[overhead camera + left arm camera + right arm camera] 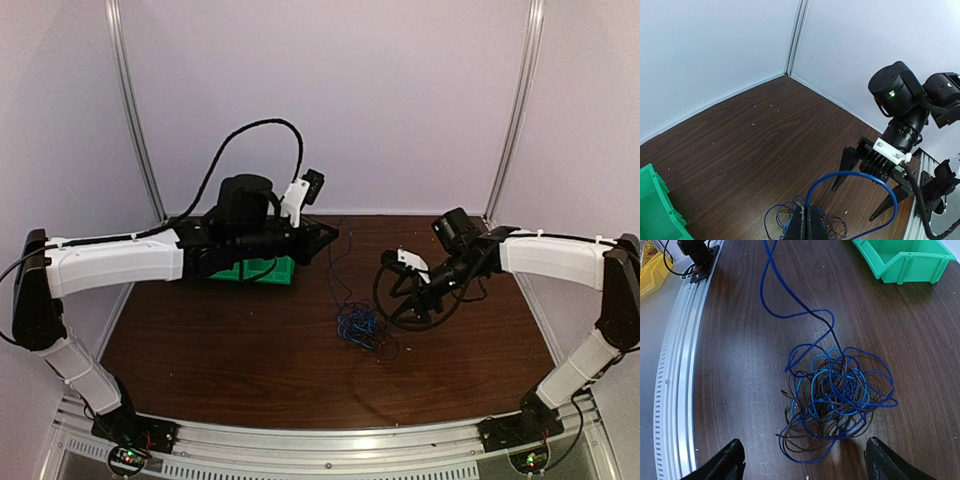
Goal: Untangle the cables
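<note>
While lying knotted in a loose round nest on the dark, glossy wood-grain bench (735,365), show up as hair-fine blue and black cables (837,395). Just beyond, rightward: right tool (804,461) angled down toward them, spread wide, gripping nothing. Farther back, reaching in level from the left: left tool (805,214) pressed together, pinching one blue strand running up from the nest. Beside it, a blocky green plastic bin (262,271).

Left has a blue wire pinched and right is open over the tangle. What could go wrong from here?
1. The left gripper is shut on a blue wire that runs into the tangle. Pulling more may cinch the knot or drag the whole bundle.
2. The right gripper hangs open over the tangle, where blue and dark strands interlace. Closing there would likely catch several at once.
</note>
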`<control>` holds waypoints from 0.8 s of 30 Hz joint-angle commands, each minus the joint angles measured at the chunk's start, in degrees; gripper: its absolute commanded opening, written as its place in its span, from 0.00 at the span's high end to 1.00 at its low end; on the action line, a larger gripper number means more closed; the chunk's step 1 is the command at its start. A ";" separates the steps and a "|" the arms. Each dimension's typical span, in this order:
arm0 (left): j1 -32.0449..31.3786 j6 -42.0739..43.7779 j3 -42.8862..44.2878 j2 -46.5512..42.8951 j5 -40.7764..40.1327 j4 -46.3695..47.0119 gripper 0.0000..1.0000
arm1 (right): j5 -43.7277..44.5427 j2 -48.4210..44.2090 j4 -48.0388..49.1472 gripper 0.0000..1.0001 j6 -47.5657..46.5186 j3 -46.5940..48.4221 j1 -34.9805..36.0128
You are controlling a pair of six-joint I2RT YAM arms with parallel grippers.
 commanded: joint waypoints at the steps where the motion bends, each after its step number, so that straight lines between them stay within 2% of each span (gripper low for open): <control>1: 0.06 -1.91 -0.42 -2.37 -0.76 1.55 1.00 | -0.30 5.00 7.46 0.19 2.55 2.76 3.60; 7: 0.06 -4.73 -1.38 -4.16 -1.13 2.87 1.00 | 0.37 10.21 17.88 0.39 8.57 3.73 5.27; 10: 0.06 -5.32 -2.60 -5.39 -1.08 3.94 1.00 | -0.61 11.24 24.31 0.39 11.16 1.34 5.51; 15: 0.06 -5.44 -2.73 -7.08 -1.89 3.32 1.00 | -1.36 17.84 22.58 0.40 12.37 3.79 6.78; 19: 0.21 -4.34 0.44 -8.23 -3.41 0.11 1.00 | 0.18 21.27 23.67 0.48 14.70 4.21 7.45; 24: 0.15 -2.38 5.46 -10.29 -6.79 -5.33 1.00 | 4.78 21.84 25.94 0.65 17.20 3.79 7.45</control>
